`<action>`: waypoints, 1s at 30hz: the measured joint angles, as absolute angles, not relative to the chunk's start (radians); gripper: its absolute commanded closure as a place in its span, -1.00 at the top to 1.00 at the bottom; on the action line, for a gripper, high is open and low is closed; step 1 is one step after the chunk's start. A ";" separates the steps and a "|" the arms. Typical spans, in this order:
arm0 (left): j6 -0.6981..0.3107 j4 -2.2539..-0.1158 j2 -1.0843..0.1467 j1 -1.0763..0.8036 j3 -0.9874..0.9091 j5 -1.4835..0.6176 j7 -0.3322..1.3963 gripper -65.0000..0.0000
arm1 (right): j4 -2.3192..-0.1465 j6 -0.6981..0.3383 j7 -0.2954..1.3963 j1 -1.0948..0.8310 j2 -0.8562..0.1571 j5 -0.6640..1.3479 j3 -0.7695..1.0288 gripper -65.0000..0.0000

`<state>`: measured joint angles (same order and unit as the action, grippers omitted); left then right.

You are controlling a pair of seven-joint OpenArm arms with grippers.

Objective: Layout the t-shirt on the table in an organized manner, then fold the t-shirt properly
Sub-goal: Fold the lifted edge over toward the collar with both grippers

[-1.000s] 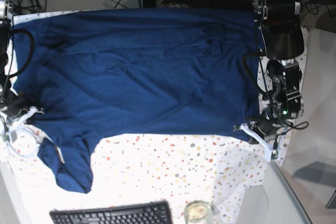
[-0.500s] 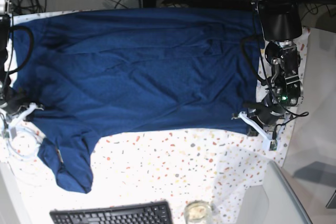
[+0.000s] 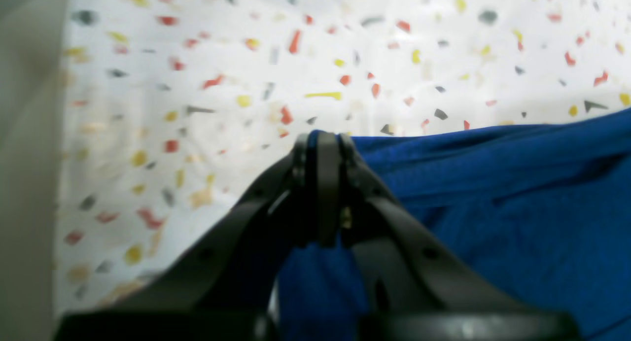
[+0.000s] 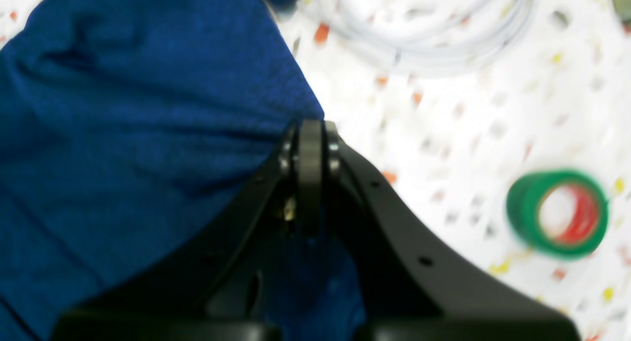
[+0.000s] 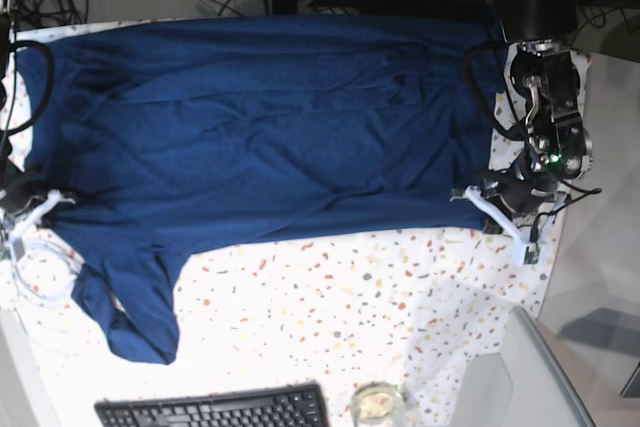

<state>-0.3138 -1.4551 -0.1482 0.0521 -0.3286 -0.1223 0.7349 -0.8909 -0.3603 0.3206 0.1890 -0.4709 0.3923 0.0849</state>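
While clamped on t-shirt (image 5: 260, 127) edges, both hands low.

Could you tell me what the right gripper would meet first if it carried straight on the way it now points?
The right gripper is shut on the t-shirt edge. Straight beyond its tips lies bare speckled table, then probably the coiled white cable. The green tape roll sits off to one side. Depth is uncertain.

The t-shirt (image 5: 270, 127), plain dark navy, lies spread wide across the far half of the table (image 5: 330, 317), mostly flat with long shallow creases. One short sleeve hangs toward the near left corner. Its right and left near edges are pinched and slightly lifted. The table's white, speckled cover shows bare along the near side.
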 measured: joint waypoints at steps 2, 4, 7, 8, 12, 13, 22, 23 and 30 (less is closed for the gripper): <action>-0.314 -1.494 -0.140 0.030 -0.361 -0.120 0.785 -1.00 | -0.891 -0.360 0.333 0.171 -0.473 0.393 0.085 -1.00; -0.313 -1.522 -0.138 0.005 -0.368 -0.116 0.817 -1.00 | -0.891 -0.360 0.336 0.156 -0.474 0.396 0.085 -1.00; -0.314 -1.560 -0.115 -0.041 -0.372 -0.117 0.820 -1.00 | -0.893 -0.360 0.332 0.136 -0.478 0.398 0.085 -1.00; -0.314 -1.569 -0.105 -0.057 -0.373 -0.118 0.820 -1.00 | -0.910 -0.360 0.334 0.121 -0.476 0.396 0.091 -1.00; -0.318 -1.600 -0.089 -0.118 -0.403 -0.121 0.821 -1.00 | -1.032 -0.360 0.341 0.030 -0.454 0.392 0.208 -1.00; -0.317 -1.607 -0.088 -0.124 -0.418 -0.120 0.822 -1.00 | -1.058 -0.356 0.342 0.013 -0.450 0.390 0.229 -1.00; -0.313 -1.645 -0.054 -0.213 -0.451 -0.116 0.820 -1.00 | -1.141 -0.361 0.407 -0.054 -0.439 0.394 0.249 -1.00; -0.313 -1.645 -0.053 -0.220 -0.451 -0.115 0.820 -1.00 | -1.141 -0.360 0.409 -0.060 -0.439 0.394 0.249 -1.00; -0.313 -1.612 -0.036 -0.259 -0.451 -0.112 0.729 -1.00 | -1.143 -0.360 0.405 -0.072 -0.438 0.396 0.249 -1.00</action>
<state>-0.3130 -1.6119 -0.0364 -0.2588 -0.4515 -0.1120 0.7288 -1.1435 -0.3599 0.4049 -0.0715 -0.4381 0.3962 0.2489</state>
